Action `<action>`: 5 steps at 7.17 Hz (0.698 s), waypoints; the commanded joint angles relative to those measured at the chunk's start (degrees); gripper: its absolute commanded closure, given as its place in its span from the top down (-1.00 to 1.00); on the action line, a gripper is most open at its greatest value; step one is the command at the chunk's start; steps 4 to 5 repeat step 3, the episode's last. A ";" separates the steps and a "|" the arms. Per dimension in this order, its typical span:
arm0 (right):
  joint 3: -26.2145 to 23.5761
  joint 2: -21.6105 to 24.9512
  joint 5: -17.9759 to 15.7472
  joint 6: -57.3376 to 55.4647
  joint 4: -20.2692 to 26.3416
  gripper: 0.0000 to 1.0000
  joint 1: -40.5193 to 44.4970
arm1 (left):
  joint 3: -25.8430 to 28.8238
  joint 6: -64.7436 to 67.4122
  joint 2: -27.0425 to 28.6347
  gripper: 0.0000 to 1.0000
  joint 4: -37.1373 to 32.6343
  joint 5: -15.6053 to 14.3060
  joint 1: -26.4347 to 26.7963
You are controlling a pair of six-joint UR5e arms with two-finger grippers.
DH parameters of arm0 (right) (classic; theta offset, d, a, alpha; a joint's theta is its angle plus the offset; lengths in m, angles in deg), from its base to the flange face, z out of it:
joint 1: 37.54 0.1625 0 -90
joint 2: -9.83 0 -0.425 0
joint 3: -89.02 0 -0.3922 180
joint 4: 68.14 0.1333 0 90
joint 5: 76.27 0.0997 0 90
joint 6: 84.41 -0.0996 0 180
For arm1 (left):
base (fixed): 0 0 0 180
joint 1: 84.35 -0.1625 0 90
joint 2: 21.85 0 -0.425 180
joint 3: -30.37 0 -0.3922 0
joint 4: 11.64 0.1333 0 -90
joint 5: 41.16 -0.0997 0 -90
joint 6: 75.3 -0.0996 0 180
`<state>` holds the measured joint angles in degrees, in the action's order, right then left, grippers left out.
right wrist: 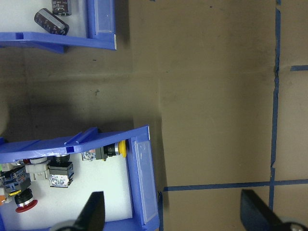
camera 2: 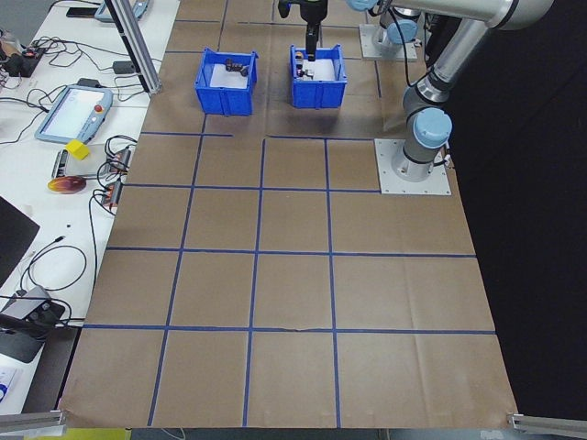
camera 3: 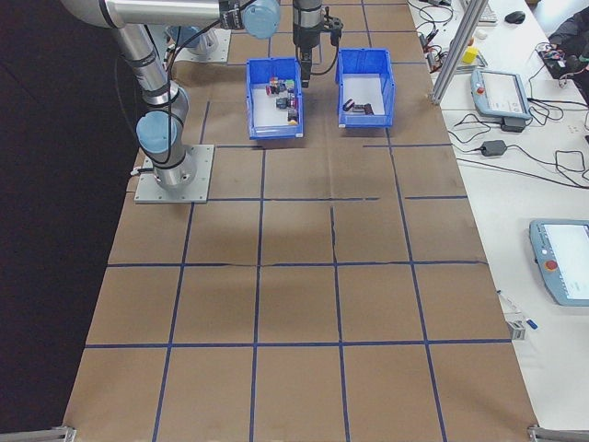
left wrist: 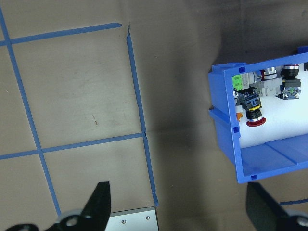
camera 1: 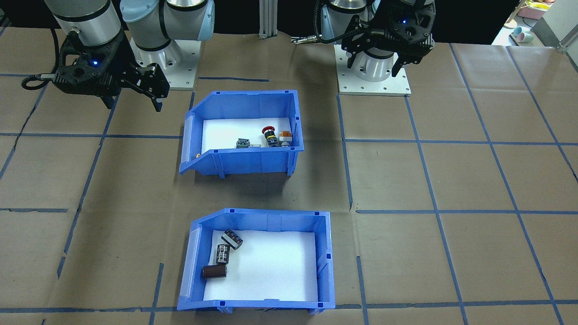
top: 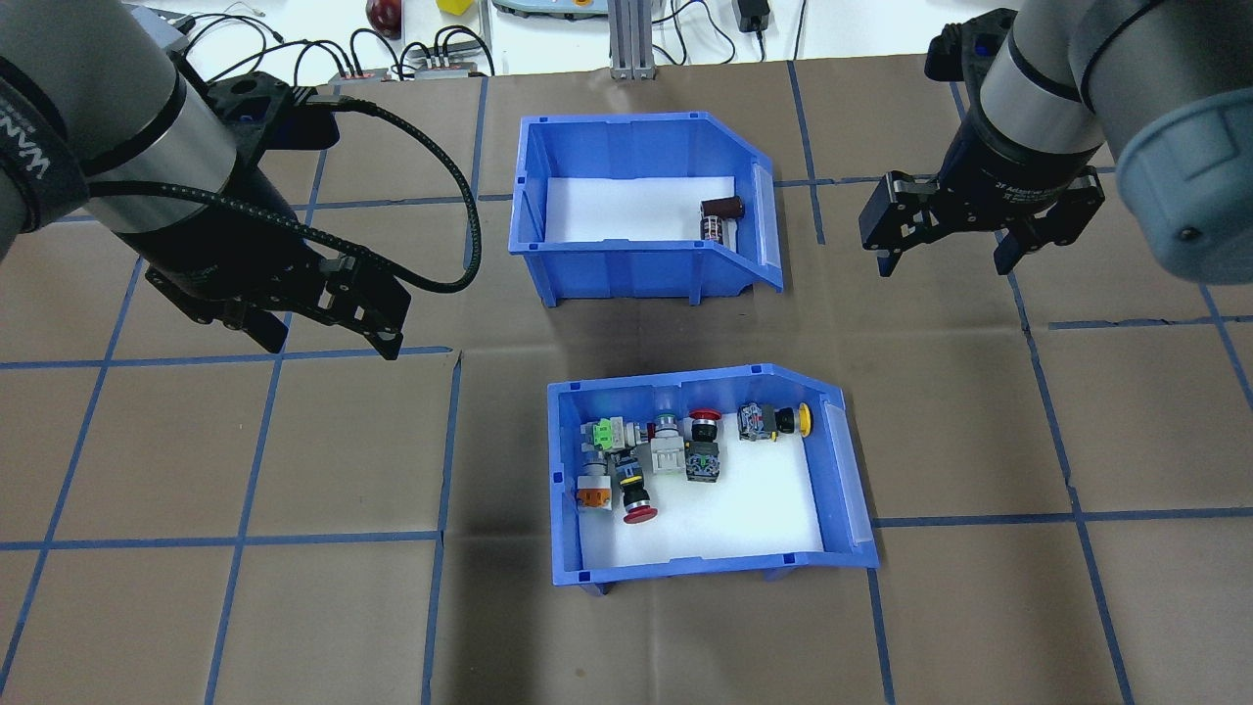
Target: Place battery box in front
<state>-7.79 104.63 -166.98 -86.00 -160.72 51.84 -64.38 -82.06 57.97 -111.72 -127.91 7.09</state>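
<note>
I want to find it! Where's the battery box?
In the overhead view the battery box sits far from the robot, behind the switch bin, between both claws.

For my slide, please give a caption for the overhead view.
Both grippers, left and right, open beside battery box and switch bin.

Two blue bins (camera 1: pixel 253 266) (camera 1: pixel 244 133), three dark cylinders (camera 1: pixel 221 255), two claws (top: pixel 328 338) (top: pixel 954 255).

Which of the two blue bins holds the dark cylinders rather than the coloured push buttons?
The battery box, the bin farther from the robot's base. It holds only a few dark cylinders; the nearer switch bin is full of coloured push buttons.
</note>
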 commanded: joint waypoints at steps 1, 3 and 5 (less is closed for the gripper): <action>0.13 0.04 0.01 0.00 0.04 1.00 0.00 | 0.00 -0.01 1.48 0.99 -0.03 -2.10 -0.04; 0.22 -0.05 -0.07 0.00 0.12 1.00 -0.09 | 1.40 0.08 3.75 0.99 -0.12 -2.02 -0.04; 0.22 -0.05 -0.07 0.00 0.12 1.00 -0.09 | 1.40 0.08 3.75 0.99 -0.12 -2.02 -0.04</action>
